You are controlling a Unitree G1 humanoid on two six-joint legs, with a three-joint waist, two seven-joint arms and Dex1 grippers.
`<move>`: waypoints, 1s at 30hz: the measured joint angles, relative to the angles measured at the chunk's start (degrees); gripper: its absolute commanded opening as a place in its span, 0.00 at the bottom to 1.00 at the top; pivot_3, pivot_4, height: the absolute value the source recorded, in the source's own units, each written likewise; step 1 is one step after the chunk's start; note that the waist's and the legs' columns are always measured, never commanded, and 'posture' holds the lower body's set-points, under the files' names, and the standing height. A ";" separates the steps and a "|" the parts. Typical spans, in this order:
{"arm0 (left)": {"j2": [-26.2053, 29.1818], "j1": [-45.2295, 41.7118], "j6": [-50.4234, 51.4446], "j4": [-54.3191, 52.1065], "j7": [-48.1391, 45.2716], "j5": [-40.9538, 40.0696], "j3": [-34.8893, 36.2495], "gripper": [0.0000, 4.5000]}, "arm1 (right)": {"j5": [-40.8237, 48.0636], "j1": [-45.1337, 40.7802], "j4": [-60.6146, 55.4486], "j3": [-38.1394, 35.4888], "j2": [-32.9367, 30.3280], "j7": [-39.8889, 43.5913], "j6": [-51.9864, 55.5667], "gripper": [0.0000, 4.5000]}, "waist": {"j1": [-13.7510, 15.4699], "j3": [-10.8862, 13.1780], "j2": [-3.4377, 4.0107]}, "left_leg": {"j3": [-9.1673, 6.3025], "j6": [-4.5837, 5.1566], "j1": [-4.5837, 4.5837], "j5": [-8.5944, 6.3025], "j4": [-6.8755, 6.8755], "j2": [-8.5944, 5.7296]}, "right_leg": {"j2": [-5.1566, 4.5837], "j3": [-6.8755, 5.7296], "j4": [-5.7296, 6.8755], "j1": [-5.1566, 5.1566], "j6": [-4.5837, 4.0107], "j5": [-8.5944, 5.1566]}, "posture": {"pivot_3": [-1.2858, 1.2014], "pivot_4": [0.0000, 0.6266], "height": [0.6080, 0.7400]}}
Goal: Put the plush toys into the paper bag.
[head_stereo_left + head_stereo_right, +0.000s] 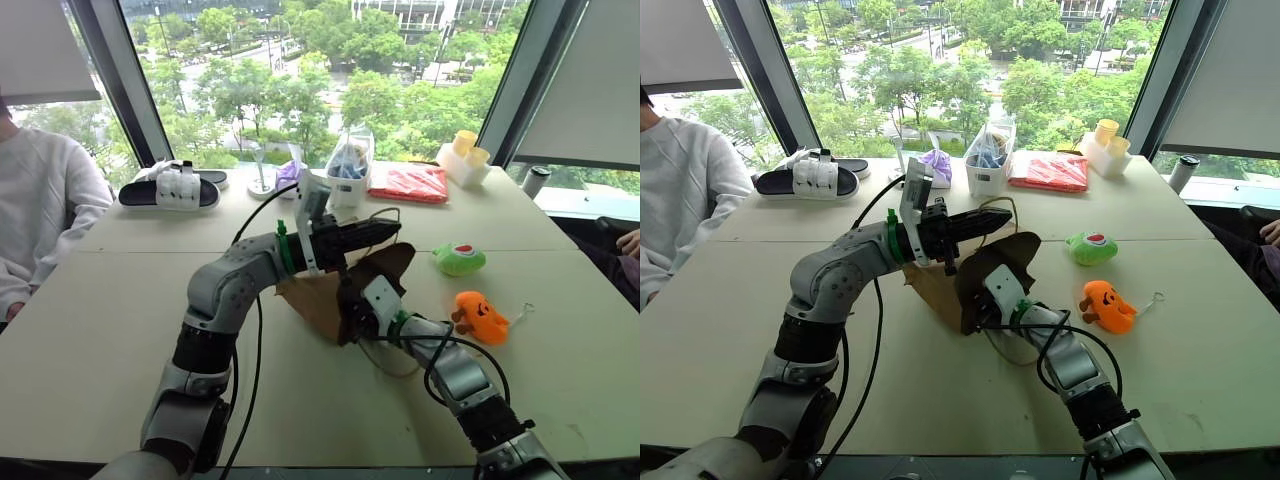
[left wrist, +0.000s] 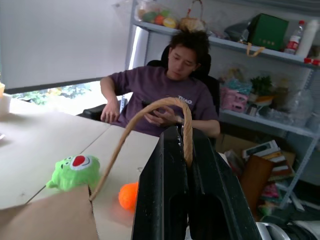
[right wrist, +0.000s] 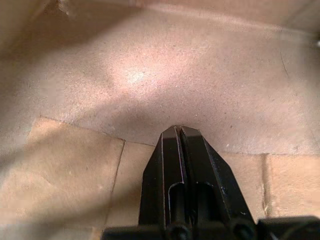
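The paper bag (image 1: pixel 318 300) lies on its side near the middle of the counter (image 1: pixel 120 330), mouth toward our right arm. Our left end effector (image 1: pixel 385 232) is closed on the bag's tan loop handle (image 2: pixel 150 112), held above the bag. Our right end effector (image 3: pixel 178 131) sits inside the bag's mouth with its fingers pressed together and nothing between them, brown paper all around it. The green plush toy (image 1: pixel 459 259) and the orange plush toy (image 1: pixel 481 316) rest on the counter beside the bag, apart from each other.
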 measured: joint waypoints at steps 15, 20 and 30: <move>0.39 1.47 -2.97 5.17 1.15 2.77 -1.31 0.01 | 3.09 11.61 -17.31 -7.70 -0.09 -1.79 0.10 0.00 | 0.49 0.00 0.00 | -0.03 0.00 -0.13 0.00 0.00 -0.03 | 0.02 0.08 -0.04 -0.08 0.00 0.00 | 0.52 0.24 1.00; 0.79 0.92 -3.48 7.16 0.10 2.79 -1.29 0.01 | 20.13 20.71 -44.11 -22.67 -4.21 -0.91 15.11 0.00 | 0.43 -0.01 -0.03 | -0.02 0.31 -0.08 -0.18 -0.05 0.01 | 0.04 0.09 -0.08 -0.04 0.00 0.00 | 0.52 0.24 1.00; 0.69 0.35 -3.38 7.93 -2.14 2.67 -1.38 0.00 | 26.26 24.22 -41.93 -41.07 -13.00 -11.04 24.80 0.63 | 0.53 -0.01 -0.03 | 0.04 0.42 -0.04 -0.22 -0.05 0.01 | 0.06 0.10 -0.06 -0.01 -0.12 0.06 | 0.52 0.24 1.00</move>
